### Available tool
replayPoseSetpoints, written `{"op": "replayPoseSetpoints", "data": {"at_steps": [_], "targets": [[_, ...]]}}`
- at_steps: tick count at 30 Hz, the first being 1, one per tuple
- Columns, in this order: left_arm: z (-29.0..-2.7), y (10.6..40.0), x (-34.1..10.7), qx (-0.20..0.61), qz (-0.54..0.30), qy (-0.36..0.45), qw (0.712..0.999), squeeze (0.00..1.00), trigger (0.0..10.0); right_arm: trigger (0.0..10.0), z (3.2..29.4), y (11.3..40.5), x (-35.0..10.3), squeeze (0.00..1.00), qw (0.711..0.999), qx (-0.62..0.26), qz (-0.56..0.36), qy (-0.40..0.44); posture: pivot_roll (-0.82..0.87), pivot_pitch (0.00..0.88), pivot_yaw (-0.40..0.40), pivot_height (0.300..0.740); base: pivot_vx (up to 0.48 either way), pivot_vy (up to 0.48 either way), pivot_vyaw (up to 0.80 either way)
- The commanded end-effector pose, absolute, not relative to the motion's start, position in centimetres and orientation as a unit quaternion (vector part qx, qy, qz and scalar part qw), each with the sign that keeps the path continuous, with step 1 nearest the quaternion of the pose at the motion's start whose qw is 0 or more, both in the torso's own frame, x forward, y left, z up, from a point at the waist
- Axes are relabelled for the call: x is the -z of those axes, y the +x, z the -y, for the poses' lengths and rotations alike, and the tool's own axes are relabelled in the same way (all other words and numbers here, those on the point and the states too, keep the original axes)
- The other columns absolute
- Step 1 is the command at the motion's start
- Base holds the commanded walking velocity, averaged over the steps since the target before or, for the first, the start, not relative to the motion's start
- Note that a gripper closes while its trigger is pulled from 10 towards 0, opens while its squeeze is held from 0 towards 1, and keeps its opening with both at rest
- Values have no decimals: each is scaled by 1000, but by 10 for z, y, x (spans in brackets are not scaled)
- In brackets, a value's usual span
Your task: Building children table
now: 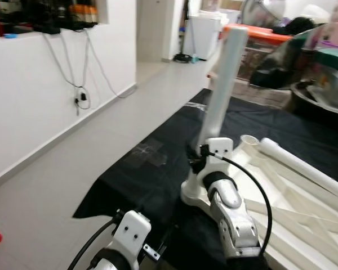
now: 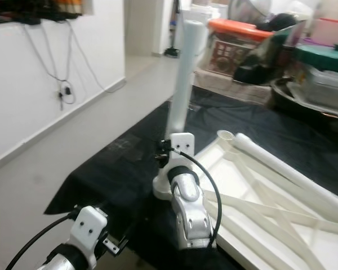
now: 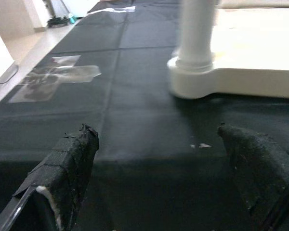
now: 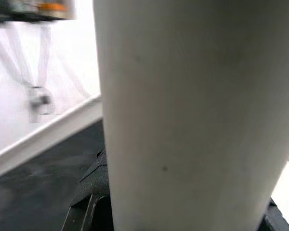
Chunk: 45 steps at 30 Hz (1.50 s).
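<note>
Black sheet (image 1: 141, 169) spread on table above pale tiled floor (image 1: 62, 174); white wall (image 1: 28, 101) with hanging cables (image 1: 79, 84) at left, clutter of bins (image 2: 242, 50) behind. White tabletop (image 2: 259, 197) lies upside down on sheet. Leg (image 1: 222, 84) stands upright in its near corner socket. Right gripper (image 4: 94, 202) clasps leg low down. Left gripper (image 3: 159, 163) hovers spread wide over sheet, near the socket.
</note>
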State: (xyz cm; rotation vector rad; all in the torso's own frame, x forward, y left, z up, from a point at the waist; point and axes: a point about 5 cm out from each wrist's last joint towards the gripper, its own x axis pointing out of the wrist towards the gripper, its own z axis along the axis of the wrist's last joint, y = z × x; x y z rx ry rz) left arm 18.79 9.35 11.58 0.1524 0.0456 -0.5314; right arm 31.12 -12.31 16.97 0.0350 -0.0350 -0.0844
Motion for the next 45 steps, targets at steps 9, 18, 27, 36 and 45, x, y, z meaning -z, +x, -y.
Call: {"op": "replayPoseSetpoints", "data": {"at_steps": [9, 18, 27, 36, 45], "targets": [[-92, 190, -114, 267, -26, 72, 961, 0, 10000, 10000, 88, 300, -166, 1000, 996, -3, 6, 86, 220, 0, -109, 740, 0, 0, 0], [-92, 191, -114, 268, -26, 71, 960, 0, 10000, 10000, 90, 314, -168, 0, 955, -268, 0, 126, 215, 0, -109, 740, 0, 0, 0], [-92, 193, -113, 269, -25, 72, 960, 0, 10000, 10000, 96, 336, -182, 0, 837, -540, -43, 82, 221, 0, -111, 740, 0, 0, 0], [-91, 191, -114, 268, -24, 73, 960, 0, 10000, 10000, 61, 341, -192, 0, 730, -679, -48, 60, 245, 0, -126, 740, 0, 0, 0], [-91, 189, -114, 268, -25, 72, 960, 0, 10000, 0, 35, 338, -190, 0, 692, -718, -19, 70, 251, 0, -128, 740, 0, 0, 0]]}}
